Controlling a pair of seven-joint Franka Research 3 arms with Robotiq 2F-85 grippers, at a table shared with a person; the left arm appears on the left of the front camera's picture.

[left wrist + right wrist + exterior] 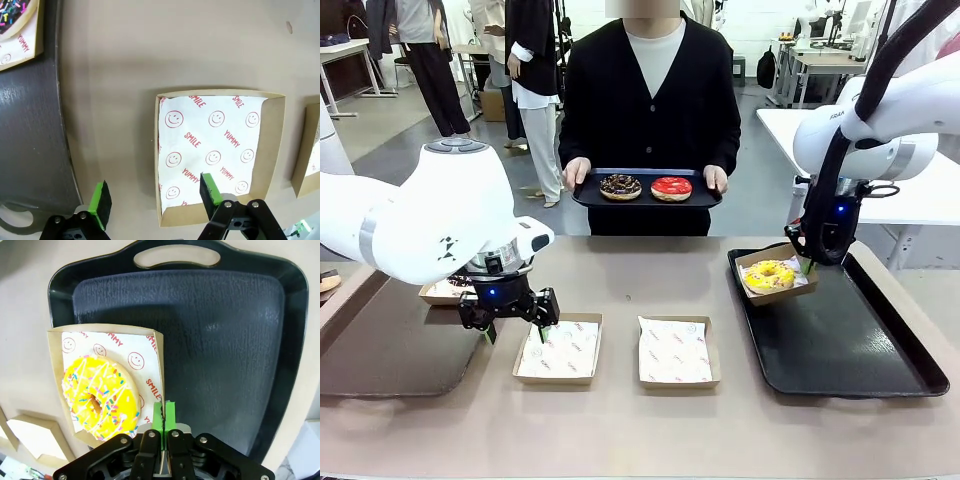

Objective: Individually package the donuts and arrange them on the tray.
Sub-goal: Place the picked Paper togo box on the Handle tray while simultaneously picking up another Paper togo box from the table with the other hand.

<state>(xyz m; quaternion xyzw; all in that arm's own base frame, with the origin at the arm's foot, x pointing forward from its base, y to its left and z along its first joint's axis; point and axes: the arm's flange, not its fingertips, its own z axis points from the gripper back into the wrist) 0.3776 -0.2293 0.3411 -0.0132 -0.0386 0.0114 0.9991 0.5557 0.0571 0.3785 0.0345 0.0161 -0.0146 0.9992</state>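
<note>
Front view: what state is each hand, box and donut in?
Left hand: open.
Right hand: shut on yellow donut's box.
Yellow donut: boxed.
Sprinkle donut: boxed.
Left box: empty, lined.
Middle box: empty, lined.
Drizzled donut: unboxed, person's tray.
Red donut: unboxed, person's tray.

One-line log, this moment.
left gripper open at empty box; right gripper shut on yellow-donut box, table tray edge; person's tray: drizzled donut, red donut

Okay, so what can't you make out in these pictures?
- Sprinkled donut: cut off by the left wrist view's corner; in front view the left arm mostly hides it.
- Second empty box: cut by the left wrist view's right edge.
- Topping detail on the person's chocolate donut: too small, front view.
</note>
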